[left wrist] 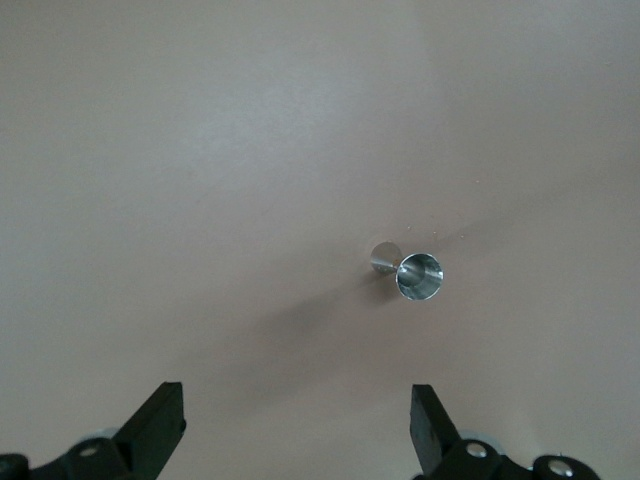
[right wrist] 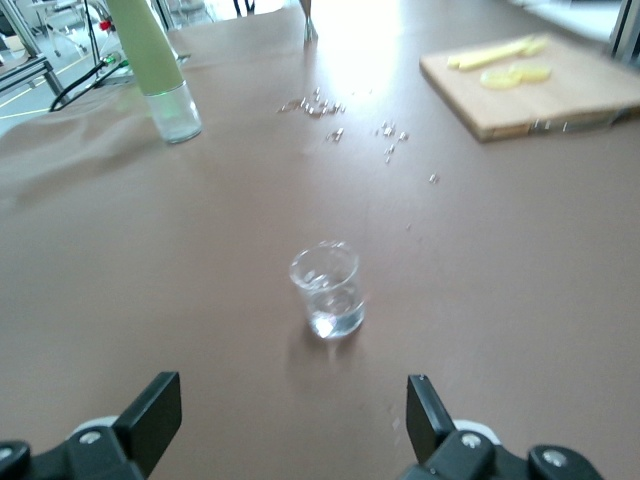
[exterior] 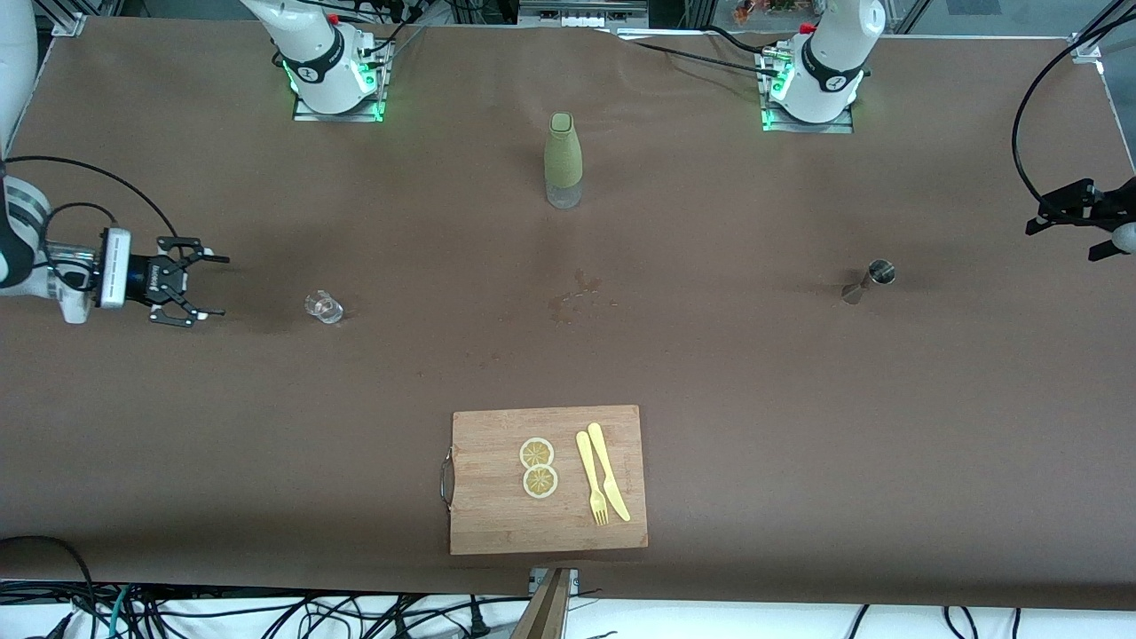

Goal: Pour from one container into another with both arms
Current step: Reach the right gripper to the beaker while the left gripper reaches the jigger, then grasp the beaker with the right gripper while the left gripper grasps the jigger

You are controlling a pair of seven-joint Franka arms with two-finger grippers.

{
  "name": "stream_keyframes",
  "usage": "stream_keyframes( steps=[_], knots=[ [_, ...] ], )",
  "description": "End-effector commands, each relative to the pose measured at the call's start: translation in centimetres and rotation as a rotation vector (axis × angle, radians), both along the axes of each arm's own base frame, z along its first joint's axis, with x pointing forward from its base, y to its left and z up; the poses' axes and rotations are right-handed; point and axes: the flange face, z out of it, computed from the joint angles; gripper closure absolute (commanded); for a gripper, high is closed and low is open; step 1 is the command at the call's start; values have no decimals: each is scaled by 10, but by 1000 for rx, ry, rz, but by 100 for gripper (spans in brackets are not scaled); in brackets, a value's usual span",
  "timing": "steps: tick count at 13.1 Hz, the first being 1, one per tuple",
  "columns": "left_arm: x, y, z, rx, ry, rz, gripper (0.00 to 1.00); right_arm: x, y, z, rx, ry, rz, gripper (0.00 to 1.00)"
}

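1. A small clear glass beaker (exterior: 324, 306) is seen upright on the brown surface (exterior: 710, 373) toward the right arm's end. A little clear liquid appears to lie at its bottom in the right wrist view (right wrist: 326, 290).
2. A small double-ended metal jigger (exterior: 870, 280) is found on the surface toward the left arm's end, its open cup facing up (left wrist: 419, 276). Its contents cannot be told.
3. A tall bottle with an olive-green sleeve and clear glass base (exterior: 563, 160) stands upright between the two arm bases, farther from the front camera than the beaker. Its base looks clear; the fill level cannot be told.
4. Small droplets (exterior: 581, 297) are scattered on the surface between the bottle and the wooden cutting board (exterior: 497, 524).
5. On the board lie two lemon slices (exterior: 538, 467), touching, beside a yellow plastic fork (exterior: 591, 479) and a yellow plastic knife (exterior: 609, 470).
6. The right arm's black two-finger tool (exterior: 202, 286) is held beside the beaker, well apart from it, its fingers spread wide and holding nothing.
7. The left arm's black tool (left wrist: 298, 425) hangs over the surface near the jigger, fingers spread wide, nothing between them.
8. Both white jointed arms with black bands are mounted on bases lit green.
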Motion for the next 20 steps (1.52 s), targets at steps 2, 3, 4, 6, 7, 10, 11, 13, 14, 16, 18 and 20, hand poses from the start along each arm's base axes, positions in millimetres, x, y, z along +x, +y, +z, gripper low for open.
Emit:
stream_keyframes(
  steps=[2, 3, 4, 6, 7, 10, 11, 13, 14, 16, 18, 20],
  knots=[
    [-2, 44, -52, -138, -69, -185, 0, -13, 22, -43, 86, -97, -23, 0],
    [-6, 55, -62, -165, -87, -233, 0, -14, 35, -50, 107, -136, -28, 0],
    [-11, 65, -77, -212, -112, -278, 0, -17, 51, -58, 135, -150, -46, 0],
    [-23, 91, -107, -294, -179, -382, 1, -15, 72, -69, 141, -169, -59, 0],
    [-29, 103, -122, -326, -217, -448, 1, -16, 80, -78, 157, -171, -73, 0],
    [-47, 126, -186, -446, -364, -612, 1, -20, 106, -114, 194, -187, -96, 0],
    [-50, 127, -207, -479, -418, -664, 1, -19, 109, -117, 200, -196, -96, 0],
    [-56, 131, -246, -525, -524, -733, 1, -21, 114, -120, 208, -191, -92, 0],
    [-58, 132, -262, -545, -574, -754, 0, -22, 115, -121, 210, -189, -91, 0],
    [-60, 123, -285, -603, -665, -791, 0, -23, 120, -124, 222, -182, -85, 1],
    [-59, 109, -320, -651, -864, -840, 1, -22, 126, -124, 231, -182, -80, 1],
    [-63, 96, -347, -689, -964, -866, 1, -23, 128, -123, 253, -181, -80, 1]
  ],
)
